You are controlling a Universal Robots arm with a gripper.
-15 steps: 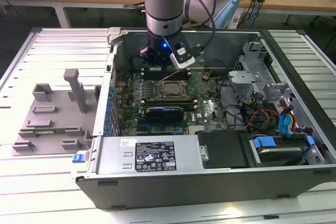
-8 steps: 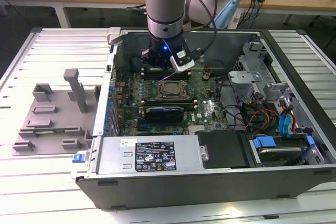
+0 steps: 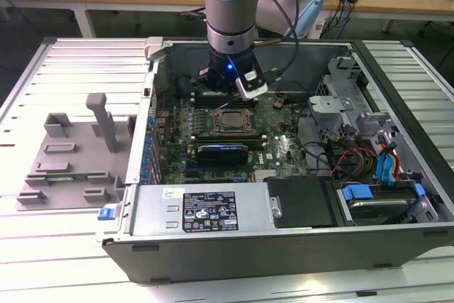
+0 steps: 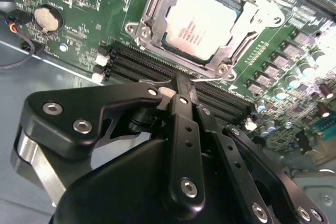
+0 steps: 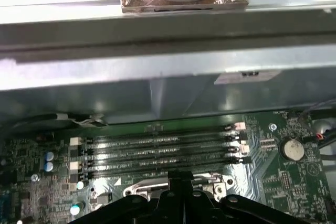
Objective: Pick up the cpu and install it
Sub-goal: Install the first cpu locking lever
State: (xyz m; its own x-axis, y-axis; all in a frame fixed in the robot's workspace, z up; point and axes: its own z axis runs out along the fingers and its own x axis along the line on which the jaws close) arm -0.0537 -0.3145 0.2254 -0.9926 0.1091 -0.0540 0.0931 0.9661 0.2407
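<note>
Black metal fingers of the hand (image 4: 181, 90) were drawn together to a narrow tip with nothing between them, poised over the rows of black memory slots (image 4: 142, 69) just beside the socket. Past the fingertips, the cpu (image 4: 202, 24), a small flat square chip with a pale silvery metal top, sat in its silver metal socket frame (image 4: 144, 27) on the green motherboard (image 4: 79, 3); the hand was not touching it. A round silver coin battery (image 4: 46, 19) lay on the board off to one side, with a thin red and black wire (image 4: 13, 24) near it.

In the first wrist view the hand (image 5: 181, 195) pointed across the same long memory slots (image 5: 157, 153) toward the grey sheet-metal wall of the case (image 5: 157, 93).

In the exterior view the pale blue and silver robot arm (image 3: 230, 5) reached down into the open grey computer case (image 3: 284, 243), its hand (image 3: 230, 86) above the board just behind the socket holding the cpu (image 3: 230, 122). A black rectangular card (image 3: 223, 152) lay in front of the socket, and a tangle of cables (image 3: 347, 154) filled the case toward the exterior view's right. On the slatted bench (image 3: 42, 260), toward the exterior view's left, stood a grey plastic tray with upright posts (image 3: 71, 154).
</note>
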